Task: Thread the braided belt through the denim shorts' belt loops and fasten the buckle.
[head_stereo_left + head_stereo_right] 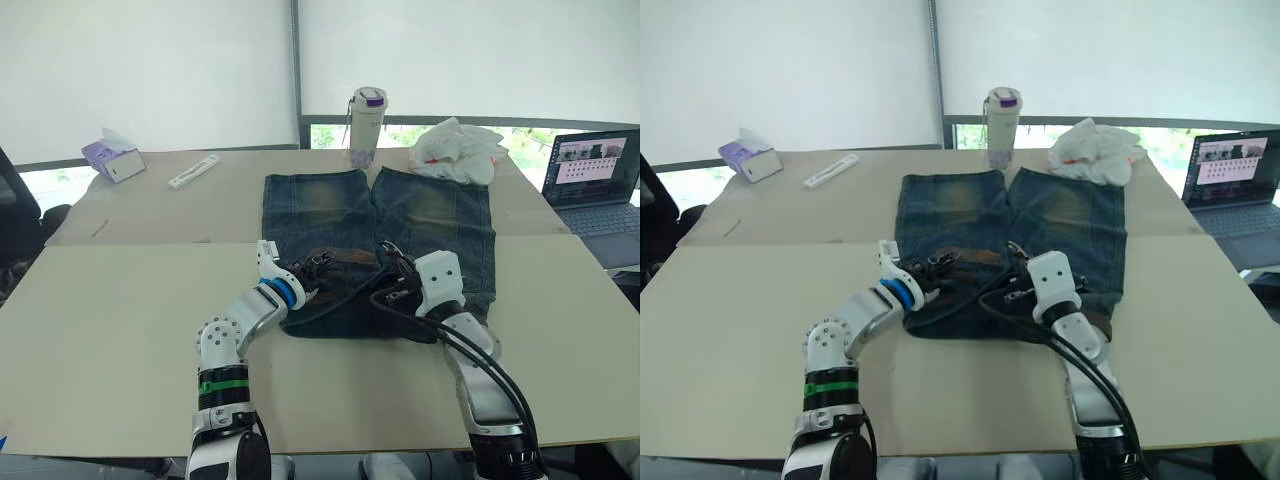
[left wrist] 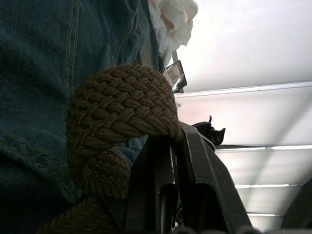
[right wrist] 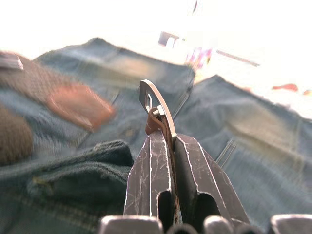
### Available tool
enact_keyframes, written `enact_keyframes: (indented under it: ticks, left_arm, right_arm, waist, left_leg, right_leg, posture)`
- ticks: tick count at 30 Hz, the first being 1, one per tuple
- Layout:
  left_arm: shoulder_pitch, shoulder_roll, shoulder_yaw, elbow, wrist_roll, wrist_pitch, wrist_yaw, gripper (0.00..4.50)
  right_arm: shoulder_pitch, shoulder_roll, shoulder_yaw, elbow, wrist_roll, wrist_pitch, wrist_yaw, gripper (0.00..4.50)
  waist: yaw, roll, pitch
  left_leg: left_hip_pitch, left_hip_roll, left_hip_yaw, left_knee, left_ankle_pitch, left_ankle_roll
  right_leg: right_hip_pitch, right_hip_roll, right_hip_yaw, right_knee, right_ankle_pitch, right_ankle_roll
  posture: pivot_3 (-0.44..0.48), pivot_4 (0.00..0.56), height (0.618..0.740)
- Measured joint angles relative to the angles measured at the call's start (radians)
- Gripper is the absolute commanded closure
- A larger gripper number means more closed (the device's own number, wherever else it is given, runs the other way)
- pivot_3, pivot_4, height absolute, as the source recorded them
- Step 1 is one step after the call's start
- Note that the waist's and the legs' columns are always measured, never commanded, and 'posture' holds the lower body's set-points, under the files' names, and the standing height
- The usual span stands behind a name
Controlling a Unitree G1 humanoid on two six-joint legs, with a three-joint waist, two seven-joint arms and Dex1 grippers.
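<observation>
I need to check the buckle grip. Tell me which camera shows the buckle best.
The right wrist view: the buckle stands clamped in the right end effector, its silver frame clear. The eye views show the right end effector over the denim shorts, the buckle too small to tell.

Faded blue denim shorts (image 1: 400, 215), brown woven braided belt (image 2: 117, 107), silver buckle (image 3: 155, 105).

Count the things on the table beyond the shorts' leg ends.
5: tissue box far left, white strip-shaped object beside it, bottle centre, white plastic bag right of it, laptop far right. Others may be hidden.
</observation>
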Motion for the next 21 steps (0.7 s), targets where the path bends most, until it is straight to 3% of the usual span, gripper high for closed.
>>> enact_keyframes:
  ticks: [13,21]
  left_arm:
    - [0.010,-0.017,0.014,-0.007,-0.221,0.012,0.062,4.50]
    - [0.037,-0.033,0.009,-0.006,-0.265,-0.031,0.073,4.50]
  right_arm:
    - [0.024,-0.082,0.079,0.217,-0.170,-0.466,-0.155,4.45]
    - [0.014,-0.088,0.091,0.269,-0.204,-0.570,-0.214,4.45]
  waist:
    - [0.001,0.000,0.000]
    - [0.002,0.000,0.000]
  left_leg:
    - [0.000,0.000,0.003,0.000,0.000,-0.001]
    - [0.000,0.000,0.004,0.000,0.001,-0.002]
  right_leg:
    - [0.000,0.000,0.000,0.000,0.000,0.000]
    - [0.001,0.000,0.000,-0.001,0.000,0.000]
  posture:
    - [0.000,0.150,0.740]
    - [0.000,0.150,0.740]
